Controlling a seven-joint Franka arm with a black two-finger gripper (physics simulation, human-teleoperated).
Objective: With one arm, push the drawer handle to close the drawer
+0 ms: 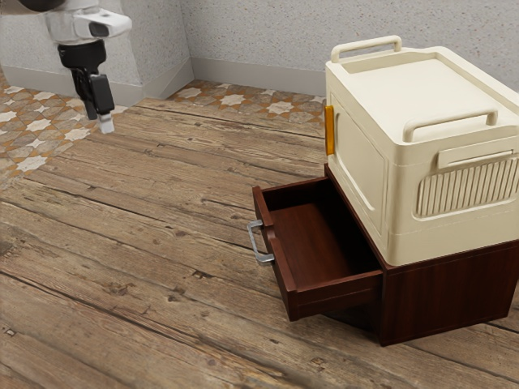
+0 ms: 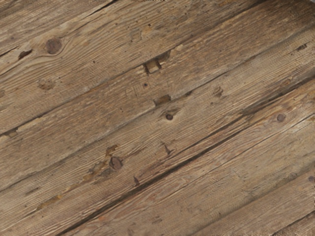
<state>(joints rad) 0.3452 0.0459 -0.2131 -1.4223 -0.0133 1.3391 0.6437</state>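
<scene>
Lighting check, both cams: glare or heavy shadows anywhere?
Exterior view: soft light on the cream box, deep shadow inside the drawer toward the cabinet, dark underneath too, no blown-out glare. Wrist view: flat light over the wooden planks, no distinct cast shadow or glare.

In the ext. view's upper L, my arm (image 1: pixel 71 31) was white w/ a dark oval inset on its housing; my gripper (image 1: pixel 100 121) was blk & blocky w/ a pale, squared tip.

Speckled walls (image 1: pixel 251 36), star-patterned tiled floor (image 1: pixel 32 126).
</scene>
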